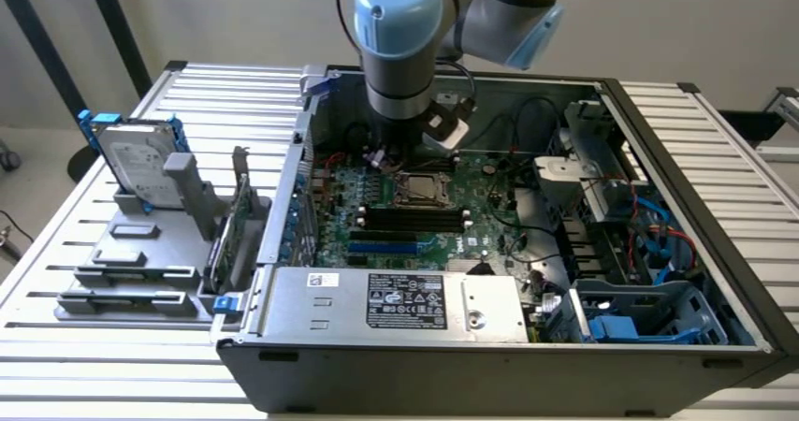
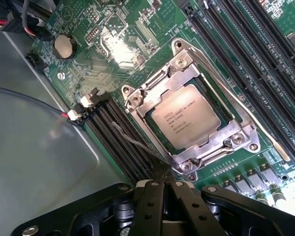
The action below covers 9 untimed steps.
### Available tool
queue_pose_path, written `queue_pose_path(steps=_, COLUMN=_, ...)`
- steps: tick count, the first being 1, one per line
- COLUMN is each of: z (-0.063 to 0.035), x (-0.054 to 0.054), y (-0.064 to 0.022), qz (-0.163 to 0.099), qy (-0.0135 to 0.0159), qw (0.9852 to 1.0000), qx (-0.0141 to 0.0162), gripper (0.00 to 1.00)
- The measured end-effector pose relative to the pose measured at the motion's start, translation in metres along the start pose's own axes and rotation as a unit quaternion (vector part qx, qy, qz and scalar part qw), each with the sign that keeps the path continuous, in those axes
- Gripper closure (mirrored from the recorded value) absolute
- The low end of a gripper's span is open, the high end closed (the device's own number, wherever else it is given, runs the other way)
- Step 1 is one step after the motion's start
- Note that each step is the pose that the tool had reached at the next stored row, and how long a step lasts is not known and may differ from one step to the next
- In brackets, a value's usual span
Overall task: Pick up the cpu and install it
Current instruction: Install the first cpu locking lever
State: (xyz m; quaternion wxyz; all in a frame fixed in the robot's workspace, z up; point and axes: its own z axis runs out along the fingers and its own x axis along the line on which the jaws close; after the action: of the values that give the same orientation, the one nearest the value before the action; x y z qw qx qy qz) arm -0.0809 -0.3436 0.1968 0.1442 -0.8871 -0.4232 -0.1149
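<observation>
cpu point(image 2: 186, 121): small flat square chip with a silver-grey metal top, sitting flat inside the square metal socket frame point(image 2: 214, 142), print facing up
board: green motherboard point(image 2: 113, 44), black memory slots point(image 2: 123, 142) right beside the socket
hand point(image 2: 163, 191): my black fingers are pinched fully together, holding nothing, hanging just over the socket's corner
case: open grey computer case point(image 1: 500, 365) lying on the slatted metal worktop point(image 1: 75, 365)
</observation>
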Motion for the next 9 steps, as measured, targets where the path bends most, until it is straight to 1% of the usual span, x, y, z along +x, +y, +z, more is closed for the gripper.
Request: queue_pose_path(steps=9, z=0.0020, x=0.0027, y=0.0016, qz=0.002, qy=0.0003, qw=1.0000, qx=-0.0009, gripper=0.89)
